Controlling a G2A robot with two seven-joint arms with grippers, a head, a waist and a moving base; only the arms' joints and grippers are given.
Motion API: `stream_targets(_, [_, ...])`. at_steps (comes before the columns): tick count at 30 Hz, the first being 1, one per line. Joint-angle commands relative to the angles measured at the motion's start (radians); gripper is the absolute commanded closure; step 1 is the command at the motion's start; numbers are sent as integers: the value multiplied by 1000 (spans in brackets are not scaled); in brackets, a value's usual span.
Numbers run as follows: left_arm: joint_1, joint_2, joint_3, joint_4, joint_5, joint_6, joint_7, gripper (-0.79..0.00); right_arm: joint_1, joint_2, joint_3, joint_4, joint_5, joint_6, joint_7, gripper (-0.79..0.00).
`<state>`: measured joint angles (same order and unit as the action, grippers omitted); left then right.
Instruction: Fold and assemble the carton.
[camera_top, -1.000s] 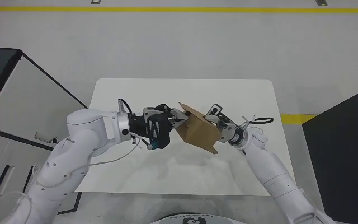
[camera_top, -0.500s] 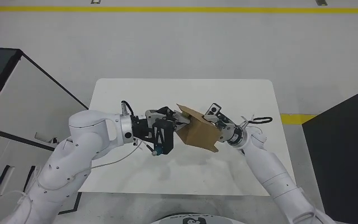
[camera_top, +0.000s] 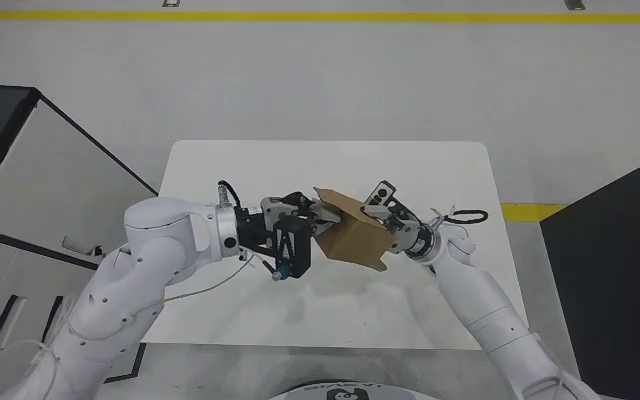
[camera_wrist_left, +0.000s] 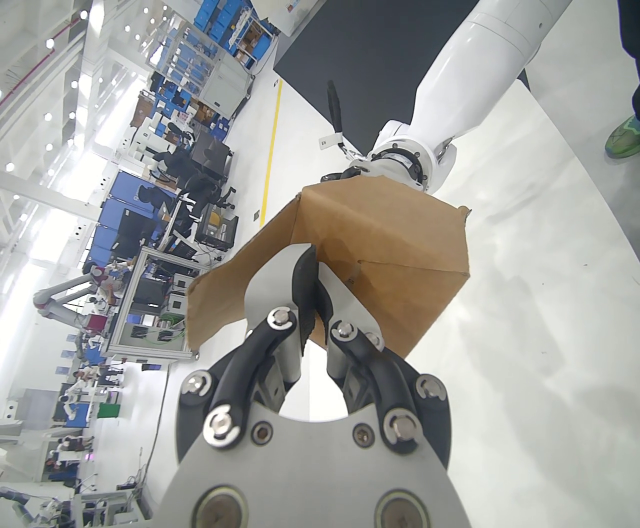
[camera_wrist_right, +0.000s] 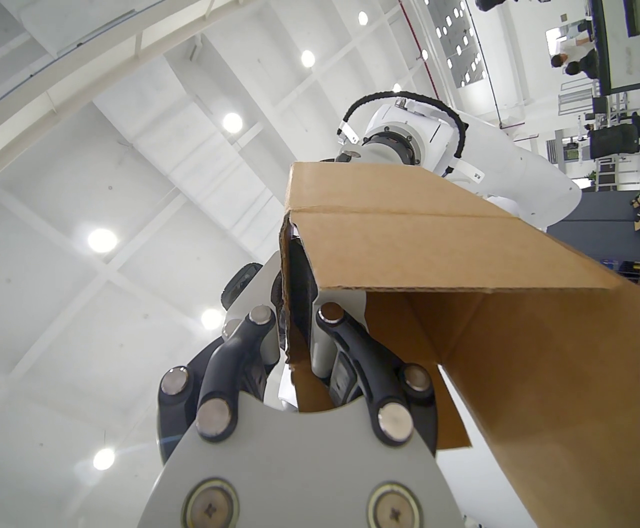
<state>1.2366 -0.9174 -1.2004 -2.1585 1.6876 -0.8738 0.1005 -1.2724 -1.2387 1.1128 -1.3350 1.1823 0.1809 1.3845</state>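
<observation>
— Jaws first, from the left: how do they stand?
— Left gripper (camera_wrist_left: 312, 275) has its jaws pinched together on nothing, tips against a face of the brown cardboard carton (camera_top: 350, 236). That carton hangs tilted above the white table (camera_top: 430, 300), touched by nothing but the 2 grippers. Right gripper (camera_wrist_right: 299, 305) has its jaws clamped on a wall edge at the far side.
— Which way does the carton lie from each?
— Straight ahead of both, filling the gap between them, so neither arm is nearer. Its body slants across that line in the top view, and I cannot fix the long axis more exactly. I judge the next fold needs 1 gripper to hold while the other works a flap.
— Do the views differ?
— Left wrist view shows closed outer faces and a creased corner. Right wrist view looks into the open end, where flaps are not yet folded.
</observation>
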Motion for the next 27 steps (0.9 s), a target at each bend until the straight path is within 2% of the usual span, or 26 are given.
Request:
stream_targets(1, [3,1,-6,2,-5,1,2,0,0,-1,1,0,4,-7,0,0])
stream_targets(27, [-18,0,9,16,5,-1,6,0,13,-5,7,7,-14,-36,-9,0])
